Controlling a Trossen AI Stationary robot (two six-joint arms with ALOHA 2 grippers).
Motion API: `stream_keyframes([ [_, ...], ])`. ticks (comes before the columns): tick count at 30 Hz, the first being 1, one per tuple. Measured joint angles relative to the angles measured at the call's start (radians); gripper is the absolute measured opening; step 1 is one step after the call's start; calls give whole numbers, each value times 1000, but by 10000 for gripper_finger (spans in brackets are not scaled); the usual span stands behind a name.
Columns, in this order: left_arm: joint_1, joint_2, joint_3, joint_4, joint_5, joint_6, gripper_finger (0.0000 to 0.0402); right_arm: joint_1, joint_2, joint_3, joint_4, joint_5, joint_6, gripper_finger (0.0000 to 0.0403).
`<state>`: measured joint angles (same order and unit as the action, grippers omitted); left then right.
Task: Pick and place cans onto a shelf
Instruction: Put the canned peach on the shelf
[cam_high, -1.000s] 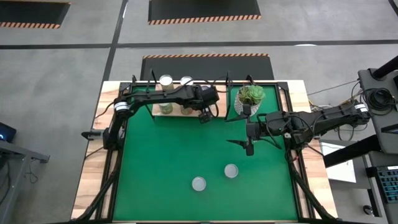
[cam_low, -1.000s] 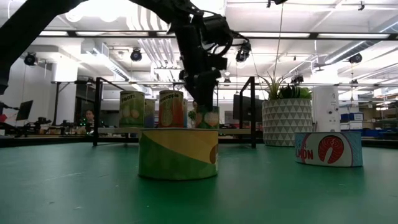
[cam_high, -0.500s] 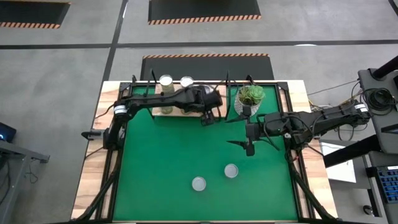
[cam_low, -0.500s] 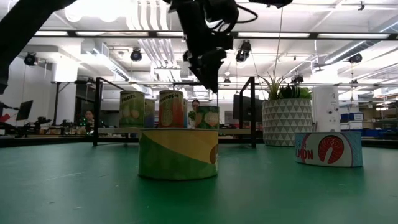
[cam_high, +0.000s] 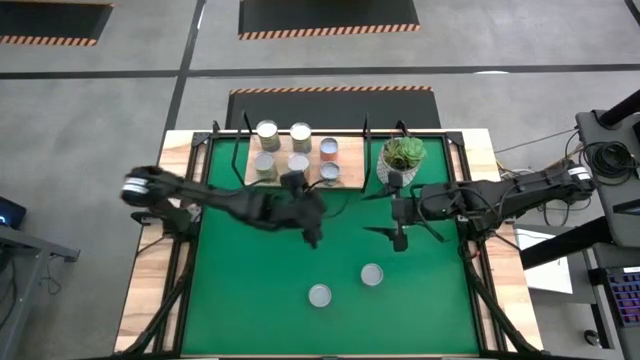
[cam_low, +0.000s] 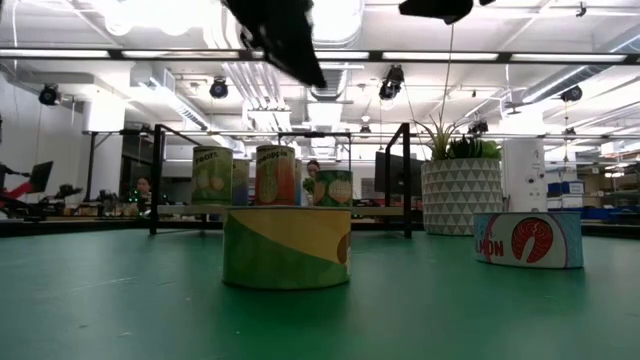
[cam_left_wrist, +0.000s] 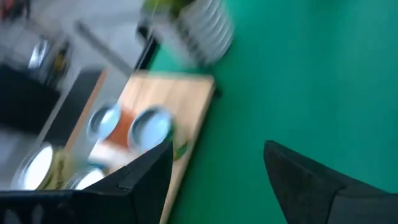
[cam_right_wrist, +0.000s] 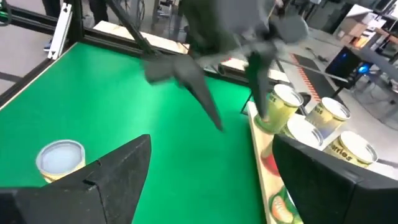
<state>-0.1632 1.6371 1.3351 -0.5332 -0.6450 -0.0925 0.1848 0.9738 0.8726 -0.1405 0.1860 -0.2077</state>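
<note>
Shiny metal-topped cans (cam_high: 299, 148) on light wood shelf (cam_high: 345, 166), matt green mat (cam_high: 250, 280)

the left arm (cam_high: 235, 208) was smeared by motion in the high view, so its gripper (cam_high: 312, 236) could not be read there. in the low view that arm (cam_low: 275, 35) was cut off by the top edge, with only a dark blur showing. the left wrist view was blurred throughout; the cans (cam_left_wrist: 148, 126) on the shelf (cam_left_wrist: 180, 118) were pale smudges with no readable labels. in the right wrist view the left arm (cam_right_wrist: 205, 50) was a blurred shape hiding part of the shelf.
</note>
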Motion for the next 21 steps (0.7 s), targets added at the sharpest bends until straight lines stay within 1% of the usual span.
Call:
stream_keyframes([
  [2, -48, -72, -100, 147, -1, 45, 232, -2, 21, 1, 29, 23, 7, 315],
  [5, -114, -173, -244, 362, 0, 128, 232, -2, 59, 30, 58, 135, 26, 299],
  [8, -159, -269, -372, 543, -1, 169, 232, -3, 107, 62, 31, 223, 52, 284],
  [11, -189, -359, -487, 678, -1, 188, 232, -2, 167, 98, -21, 234, 54, 265],
  [13, -194, -417, -552, 732, 0, 190, 232, -9, 212, 130, -37, 233, 66, 247],
  [17, -193, -509, -650, 800, -6, 189, 232, -49, 310, 234, -135, 234, 80, 192],
  [19, -194, -539, -684, 856, -35, 189, 232, -87, 369, 314, -238, 233, 104, 155],
  [21, -195, -569, -717, 900, -93, 196, 232, -130, 432, 410, -354, 232, 129, 115],
])
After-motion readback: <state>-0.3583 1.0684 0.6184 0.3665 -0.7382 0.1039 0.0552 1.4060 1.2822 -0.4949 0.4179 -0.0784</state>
